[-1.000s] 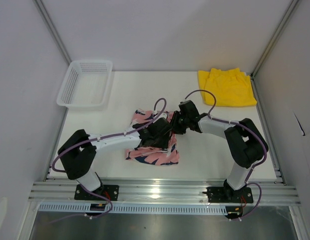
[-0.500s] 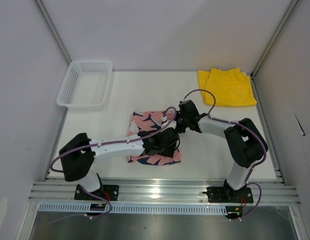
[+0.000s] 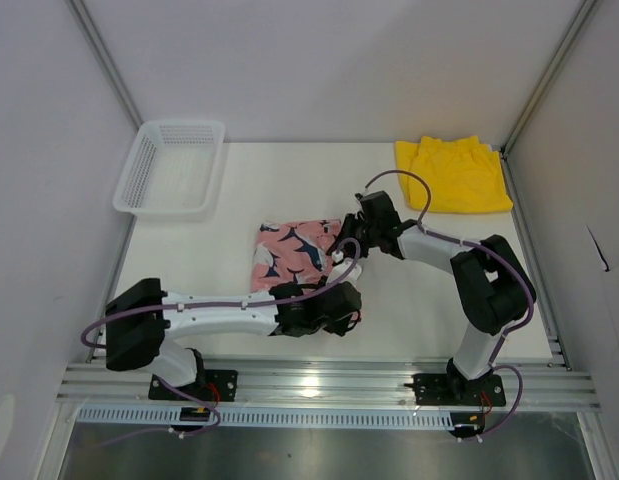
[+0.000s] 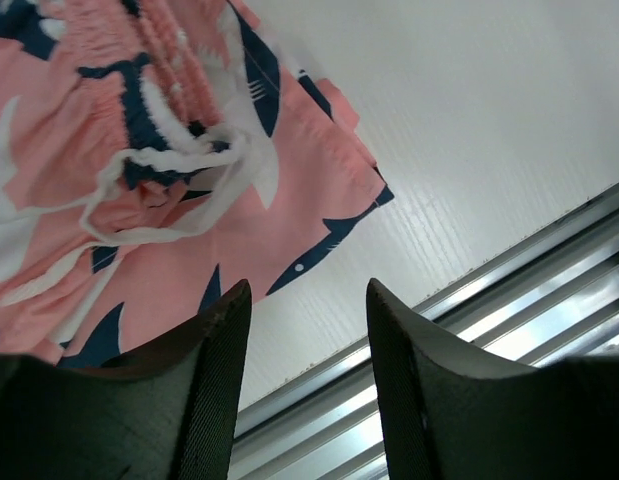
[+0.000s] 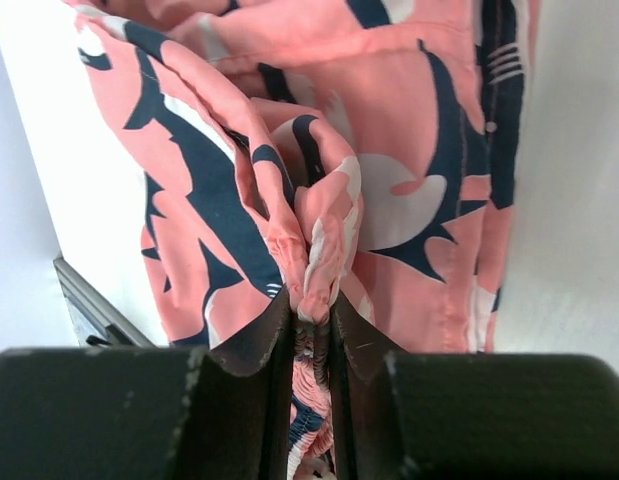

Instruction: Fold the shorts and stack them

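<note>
Between right gripper fingertips, pinched tight: a gathered ridge, probably waistband, of pink whale-print shorts, rest spread ahead and leftward. Just ahead of left gripper, spread and empty: same cloth's near corner. Well behind right gripper: yellow shorts.

Pink printed shorts rumpled mid-table; yellow shorts far-right corner.

top view | pink shorts — near edge hidden | under left arm
</note>
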